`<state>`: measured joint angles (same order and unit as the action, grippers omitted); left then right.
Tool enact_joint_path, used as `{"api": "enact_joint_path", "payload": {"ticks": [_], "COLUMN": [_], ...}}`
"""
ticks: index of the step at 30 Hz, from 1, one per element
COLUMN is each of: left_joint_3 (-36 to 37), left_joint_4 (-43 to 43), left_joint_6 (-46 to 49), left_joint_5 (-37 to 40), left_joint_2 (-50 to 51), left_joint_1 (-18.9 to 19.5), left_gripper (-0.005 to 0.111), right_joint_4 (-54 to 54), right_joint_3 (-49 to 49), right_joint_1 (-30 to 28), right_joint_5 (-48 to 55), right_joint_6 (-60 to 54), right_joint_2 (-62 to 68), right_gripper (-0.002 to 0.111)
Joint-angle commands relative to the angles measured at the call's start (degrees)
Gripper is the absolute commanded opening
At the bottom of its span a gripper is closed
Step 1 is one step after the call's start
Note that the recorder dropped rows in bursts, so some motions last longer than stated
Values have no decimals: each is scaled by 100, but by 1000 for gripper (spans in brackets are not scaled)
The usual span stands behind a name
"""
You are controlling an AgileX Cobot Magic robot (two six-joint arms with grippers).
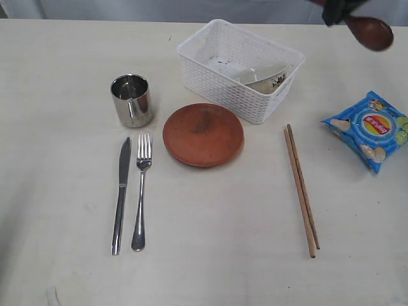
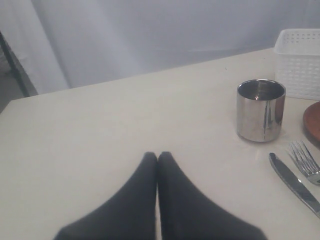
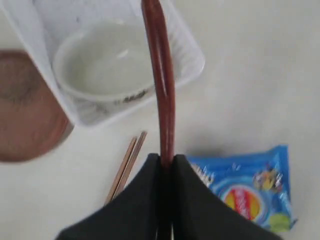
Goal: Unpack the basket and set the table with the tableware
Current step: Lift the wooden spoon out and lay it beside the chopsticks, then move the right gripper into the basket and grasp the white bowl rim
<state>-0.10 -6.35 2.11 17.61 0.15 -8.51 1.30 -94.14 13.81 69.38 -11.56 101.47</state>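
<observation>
One item, the bowl [image 3: 102,62], sits in the basket [image 1: 223,89]. The right tool [image 3: 166,159] pinches the spoon [image 3: 162,75] by its handle, held high off the counter [image 1: 217,242], presumably for carrying to its place. The left tool [image 2: 158,156] is closed, empty.

You have soft, even light across the table [image 1: 210,255], with only faint, short shadows. Your steel cup [image 1: 132,100] carries bright reflections. Your right wrist view is blurred beyond the spoon [image 3: 162,90]: bowl [image 3: 100,65] and chip bag [image 3: 250,195] look smeared. Your exterior view is fairly sharp, the left wrist view slightly soft
</observation>
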Motion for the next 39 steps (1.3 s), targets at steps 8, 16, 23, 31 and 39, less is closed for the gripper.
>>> {"api": "enact_joint_path", "payload": {"ticks": [8, 16, 23, 31, 39], "left_joint_3": [10, 10, 10, 10, 10], "left_joint_4": [64, 64, 64, 64, 64], "left_joint_6": [-20, -20, -20, -20, -20], "left_joint_5": [-45, -45, -45, -45, -45], "left_joint_2": [-15, -15, -15, -15, -15], "left_joint_1": [31, 31, 31, 31, 31], "left_gripper": [0, 0, 0, 0, 0], "right_joint_4": [880, 999, 1000, 1312, 1452], "right_joint_3": [3789, 4821, 4760, 3424, 961], "right_joint_1": [-36, -36, -36, -36, -36], "right_joint_5": [-1110, -2547, -2886, -2185, -1331], "right_joint_6": [298, 363, 336, 443, 1898], "right_joint_2": [-1441, -1051, -781, -932, -161], "right_gripper": [0, 4, 43, 45, 45]}}
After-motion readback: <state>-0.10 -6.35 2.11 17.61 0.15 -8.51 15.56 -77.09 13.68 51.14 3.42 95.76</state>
